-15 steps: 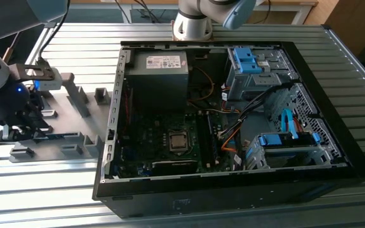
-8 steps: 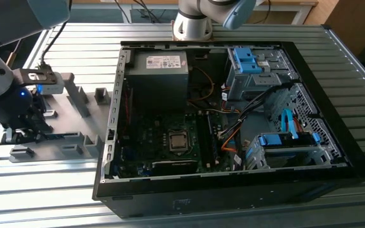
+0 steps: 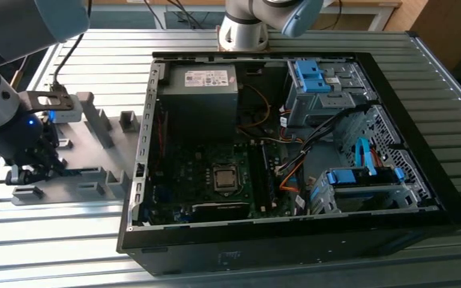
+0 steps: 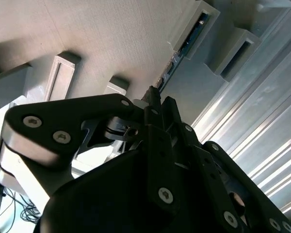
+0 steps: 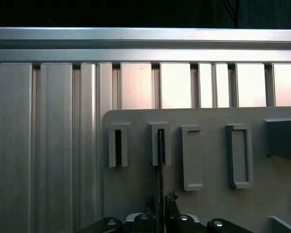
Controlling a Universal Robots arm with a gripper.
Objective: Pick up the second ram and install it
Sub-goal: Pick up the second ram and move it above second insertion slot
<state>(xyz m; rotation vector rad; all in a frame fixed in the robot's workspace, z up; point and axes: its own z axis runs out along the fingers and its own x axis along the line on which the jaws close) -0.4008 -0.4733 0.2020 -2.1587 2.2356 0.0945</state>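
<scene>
Second ram (image 5: 160, 170) upright in holder tray (image 5: 213, 145)

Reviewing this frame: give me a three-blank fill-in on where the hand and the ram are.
1. The hand hangs over the holder tray, on the exterior view's ____ of the computer case.
2. The second ram sits in the ____, not in the motherboard.
3. The case's side is ____, showing the motherboard.
Missing: left; tray; open.

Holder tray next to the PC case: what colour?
Plain light grey. The holder tray shows best in the first wrist view.
</scene>
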